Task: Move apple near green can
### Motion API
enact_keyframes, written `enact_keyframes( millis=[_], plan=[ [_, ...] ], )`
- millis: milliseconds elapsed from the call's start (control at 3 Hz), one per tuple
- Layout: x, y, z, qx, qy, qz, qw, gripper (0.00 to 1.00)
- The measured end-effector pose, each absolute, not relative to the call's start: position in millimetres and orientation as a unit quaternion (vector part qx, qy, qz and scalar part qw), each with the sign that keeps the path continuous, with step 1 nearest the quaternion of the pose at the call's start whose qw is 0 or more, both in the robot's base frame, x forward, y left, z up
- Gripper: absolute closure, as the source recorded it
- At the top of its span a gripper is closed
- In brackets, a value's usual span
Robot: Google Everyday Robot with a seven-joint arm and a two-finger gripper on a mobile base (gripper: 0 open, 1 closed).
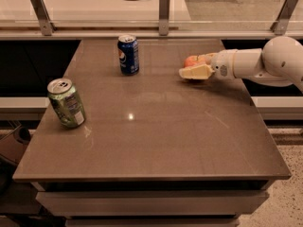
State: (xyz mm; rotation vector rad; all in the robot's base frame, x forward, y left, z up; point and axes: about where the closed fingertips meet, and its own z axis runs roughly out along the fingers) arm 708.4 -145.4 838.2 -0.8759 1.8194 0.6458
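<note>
The orange-red apple (191, 60) is at the table's far right, between the fingers of my gripper (195, 66). The gripper reaches in from the right on a white arm and is closing on the apple. Its cream near finger (196, 72) covers the apple's lower front. The light green can (66, 103) stands upright near the table's left edge, far to the left of the gripper and nearer the front.
A blue Pepsi can (128, 55) stands upright at the back middle of the brown table (156, 141), between the apple and the left side. A rail with metal posts (164, 7) runs behind the table. The white arm (265, 63) hangs over the right edge.
</note>
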Motion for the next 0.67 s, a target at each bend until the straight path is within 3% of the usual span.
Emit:
enact_keyframes(
  millis=[333, 667],
  plan=[
    [708.7, -142.3, 837.3, -0.362, 0.748, 0.268, 0.488, 0.88],
    [708.9, -139.6, 836.4, -0.363, 0.748, 0.269, 0.487, 1.0]
  ],
)
